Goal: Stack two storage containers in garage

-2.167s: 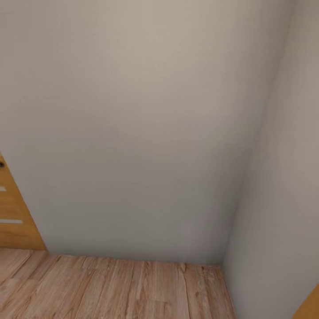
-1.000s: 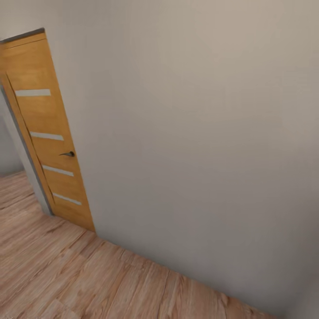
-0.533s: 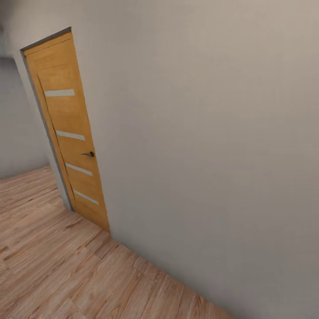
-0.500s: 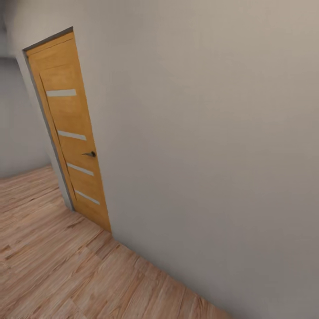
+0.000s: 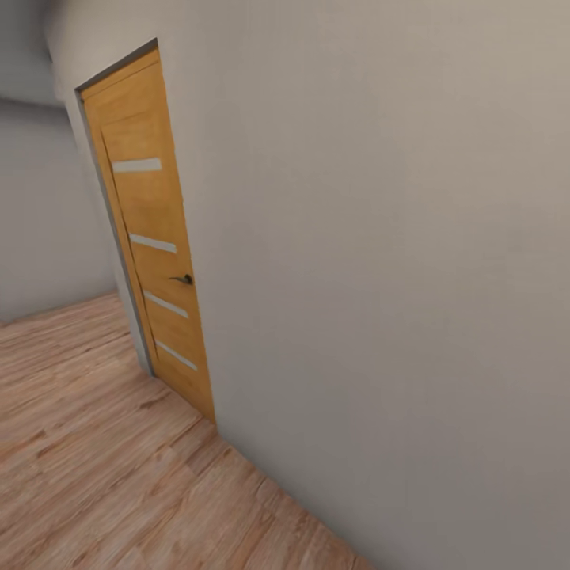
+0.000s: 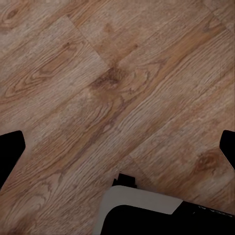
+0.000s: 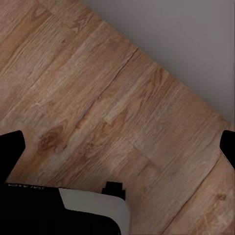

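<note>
Wood-plank floor [image 5: 95, 475] runs beside a pale grey wall [image 5: 380, 277], with an orange wooden door [image 5: 154, 261] set into that wall. Both end effectors, left [image 6: 117, 147] and right [image 7: 117, 147], hang with fingers spread wide over bare planks, gripping nothing. No container appears near the door, so the robot is probably travelling between rooms.

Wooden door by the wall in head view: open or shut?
Shut, as far as it shows: the wooden door sits flat in its grey frame, level with the pale wall, handle visible, no gap.
</note>
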Controlling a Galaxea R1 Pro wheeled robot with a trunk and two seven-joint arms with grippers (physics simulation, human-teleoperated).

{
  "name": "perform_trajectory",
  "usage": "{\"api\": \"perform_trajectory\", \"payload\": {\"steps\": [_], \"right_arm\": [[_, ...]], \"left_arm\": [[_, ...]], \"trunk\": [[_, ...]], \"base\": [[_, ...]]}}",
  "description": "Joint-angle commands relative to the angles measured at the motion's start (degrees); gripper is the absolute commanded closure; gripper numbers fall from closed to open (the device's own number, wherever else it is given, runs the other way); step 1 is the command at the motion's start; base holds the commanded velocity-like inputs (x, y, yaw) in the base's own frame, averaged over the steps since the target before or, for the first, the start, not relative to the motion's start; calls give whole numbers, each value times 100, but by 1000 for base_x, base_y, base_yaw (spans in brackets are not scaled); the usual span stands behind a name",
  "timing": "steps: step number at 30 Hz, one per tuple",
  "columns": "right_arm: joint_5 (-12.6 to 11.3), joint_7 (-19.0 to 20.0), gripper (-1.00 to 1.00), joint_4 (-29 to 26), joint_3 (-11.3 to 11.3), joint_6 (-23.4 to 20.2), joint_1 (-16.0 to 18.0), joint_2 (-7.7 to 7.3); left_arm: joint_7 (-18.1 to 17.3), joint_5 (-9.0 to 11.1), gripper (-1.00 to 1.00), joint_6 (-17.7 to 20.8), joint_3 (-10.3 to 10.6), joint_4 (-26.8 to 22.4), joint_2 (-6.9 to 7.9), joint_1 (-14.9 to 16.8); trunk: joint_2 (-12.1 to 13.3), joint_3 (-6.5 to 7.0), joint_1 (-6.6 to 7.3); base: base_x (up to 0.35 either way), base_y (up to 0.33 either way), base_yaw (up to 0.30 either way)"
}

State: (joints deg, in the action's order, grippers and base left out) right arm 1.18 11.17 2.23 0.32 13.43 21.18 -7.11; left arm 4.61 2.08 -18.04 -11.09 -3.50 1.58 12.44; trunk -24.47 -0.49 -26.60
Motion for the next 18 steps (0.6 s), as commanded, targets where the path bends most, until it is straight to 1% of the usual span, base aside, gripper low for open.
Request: {"api": "perform_trajectory", "payload": {"steps": [1,5,8,13,16,18], "right_arm": [[-8,-7,-100,23,-11,34,9,-2],[-20,-31,-100,23,-15,24,9,-1],[-24,-35,-100,23,-15,21,9,-1],[-27,-36,-100,26,-15,19,9,-1],[-23,-36,-100,26,-10,19,9,-1],[-19,-36,-100,24,-7,23,9,-1]], "left_arm": [[5,21,-100,-23,0,8,0,4],[5,26,-100,-24,-6,8,0,4],[1,28,-100,-25,-9,8,-4,3],[-11,29,-100,-29,-13,8,-7,4],[-12,29,-100,-42,-15,8,-5,4],[-13,29,-100,-45,-16,8,-1,4]], "trunk": [[-6,-5,-6],[-6,-5,-6],[-6,-5,-6],[-6,-5,-6],[-6,-5,-6],[-6,-5,-6]], "base": [[326,0,12],[326,12,5],[249,154,1],[66,244,0],[12,82,2],[4,26,117]]}}
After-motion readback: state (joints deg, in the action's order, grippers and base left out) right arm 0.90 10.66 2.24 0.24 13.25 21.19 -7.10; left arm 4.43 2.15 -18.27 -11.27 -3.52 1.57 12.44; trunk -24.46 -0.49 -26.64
